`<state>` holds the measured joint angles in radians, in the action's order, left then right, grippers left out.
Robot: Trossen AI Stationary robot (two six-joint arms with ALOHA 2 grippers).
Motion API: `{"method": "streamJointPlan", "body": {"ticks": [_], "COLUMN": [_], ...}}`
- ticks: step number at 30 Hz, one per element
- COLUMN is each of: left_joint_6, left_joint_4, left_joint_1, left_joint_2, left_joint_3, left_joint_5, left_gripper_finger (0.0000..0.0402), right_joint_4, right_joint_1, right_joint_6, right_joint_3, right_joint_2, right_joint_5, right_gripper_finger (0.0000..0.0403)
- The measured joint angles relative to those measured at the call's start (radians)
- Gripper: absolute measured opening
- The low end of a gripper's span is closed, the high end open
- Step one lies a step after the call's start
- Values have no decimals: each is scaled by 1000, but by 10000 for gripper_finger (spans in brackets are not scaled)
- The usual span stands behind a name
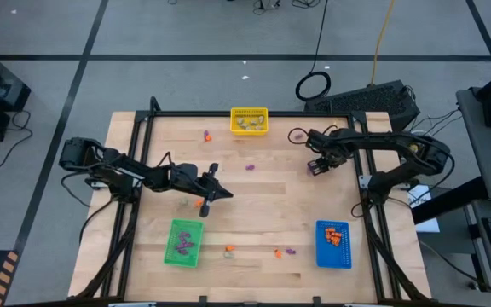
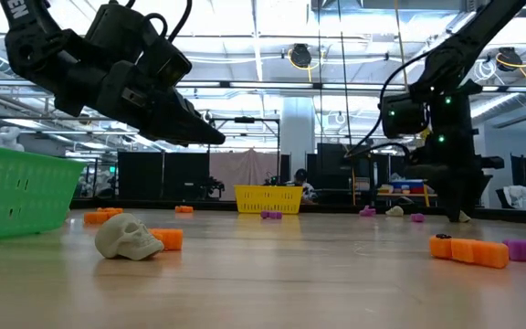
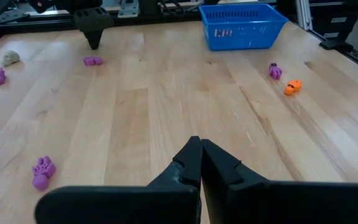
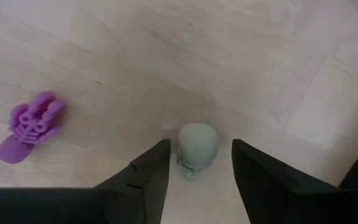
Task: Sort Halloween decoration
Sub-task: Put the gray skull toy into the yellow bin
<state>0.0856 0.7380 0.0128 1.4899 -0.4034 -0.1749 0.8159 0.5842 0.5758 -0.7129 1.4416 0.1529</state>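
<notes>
**A:** Looking along the front edge, I see the green bin and blue bin already holding purple and orange bits, with an orange piece and a purple one loose between them.

**B:** And the left gripper?

**A:** Raised over mid-table, fingers pinched together on nothing. It's waiting, I'd say.

**B:** So the action's farther back?

**A:** Yes. The right gripper is down at the far right, fingers partly open either side of a pale skull, not touching it. A purple trinket lies just beside.

**B:** A pick, then?

**A:** That's my read. Next it needs to squeeze squarely on the skull, lift, and carry it to the yellow bin at the far edge, where pale pieces sit.
</notes>
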Motion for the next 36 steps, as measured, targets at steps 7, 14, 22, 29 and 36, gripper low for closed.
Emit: {"method": "streamJointPlan", "body": {"ticks": [7, 14, 22, 29, 36], "left_joint_6": [0, 0, 0, 0, 0], "left_joint_4": [-5, -6, -7, -6, -7], "left_joint_1": [-2, -2, -2, -2, -2], "left_joint_2": [0, 0, 0, 0, 0], "left_joint_3": [0, 0, 0, 0, 0], "left_joint_5": [0, 0, 0, 0, 0], "left_gripper_finger": [8, 8, 8, 8, 8], "right_joint_4": [-29, -36, -38, -26, -72], "right_joint_1": [13, 13, 3, -32, -81], "right_joint_6": [-29, -77, -127, -152, -159], "right_joint_3": [-4, -3, -2, -17, -67], "right_joint_2": [38, 36, 34, -31, -96], "right_joint_5": [-27, -31, -31, -61, -55], "right_gripper_finger": [134, 83, 60, 61, 61]}}
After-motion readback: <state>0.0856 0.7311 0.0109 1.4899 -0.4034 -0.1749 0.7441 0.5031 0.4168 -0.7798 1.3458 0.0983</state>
